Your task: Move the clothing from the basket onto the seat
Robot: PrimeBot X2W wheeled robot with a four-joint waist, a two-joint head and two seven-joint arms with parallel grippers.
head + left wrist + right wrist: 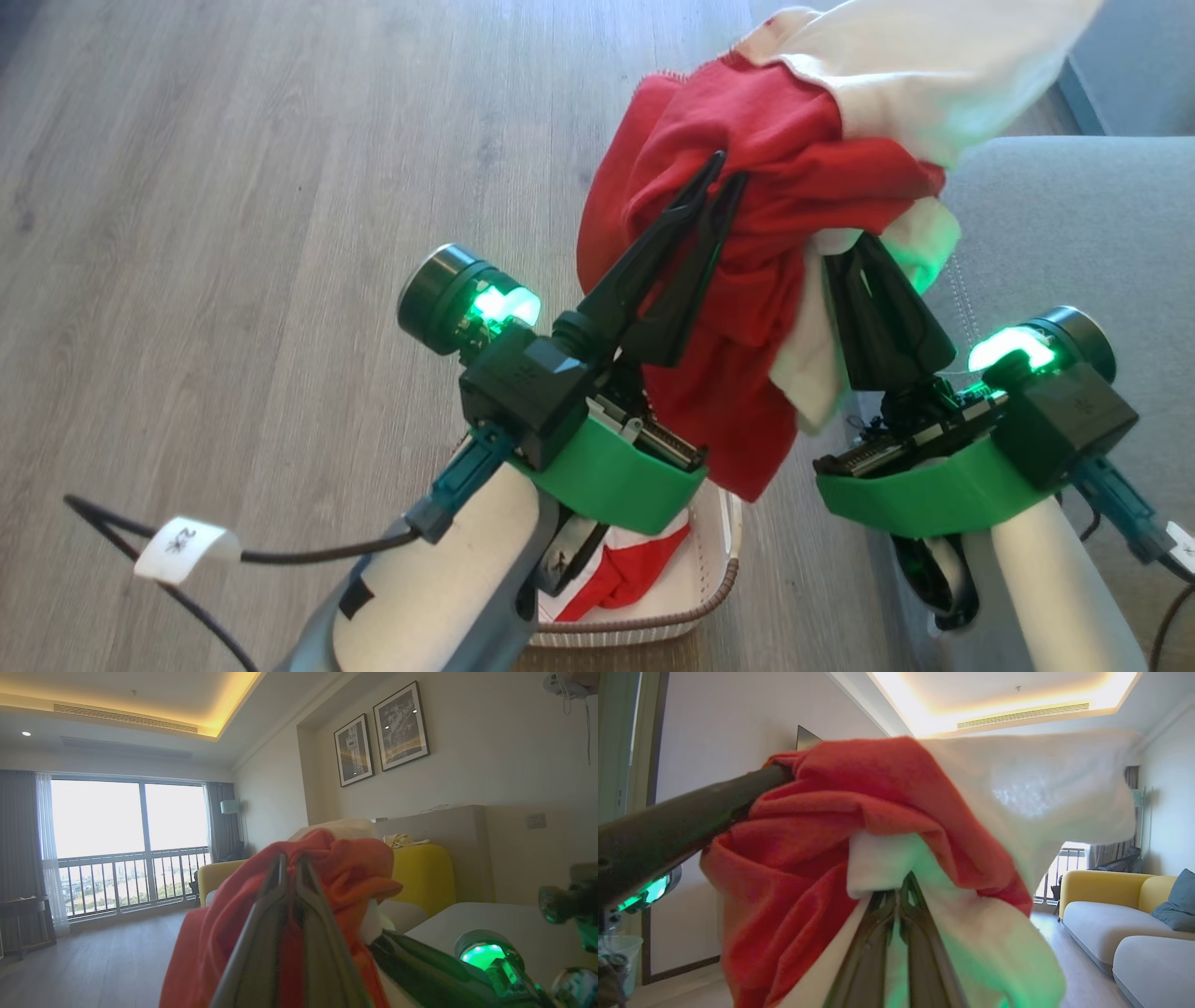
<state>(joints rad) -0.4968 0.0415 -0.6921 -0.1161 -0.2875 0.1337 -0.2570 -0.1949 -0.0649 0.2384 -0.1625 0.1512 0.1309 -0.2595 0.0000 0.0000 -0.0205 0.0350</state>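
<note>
The left gripper (730, 170) has its two long dark fingers pressed together on a bunched fold of a soft red garment with white sleeves (784, 168). In the left wrist view the left gripper (292, 863) shows the same pinch, with its tips sunk into crumpled red cloth. Just beside it, the right gripper (864, 252) runs up under a white fold of the same garment. From the right wrist view the right gripper (901, 896) is closed, its tips buried where white cloth tucks under red, so both hold this one piece.

The garment hangs in the air between the two grippers, crumpled and deeply creased. The red body is gathered in the middle, one broad white sleeve spreads up and to the right, and a smaller white part droops beside the right fingers, tinted green by the wrist light. A long red tail hangs down between the wrists.

Below that tail, a small white perforated plastic basket with a brown woven-look rim (695, 609) stands on the grey wood-look floor (233, 187), partly hidden by the left forearm. A second red-and-white garment (621, 571) lies inside it. Just right of the basket is the large grey upholstered seat (1055, 224), with light stitching along its edge, and the spread white sleeve overlaps its upper corner in the head view.
</note>
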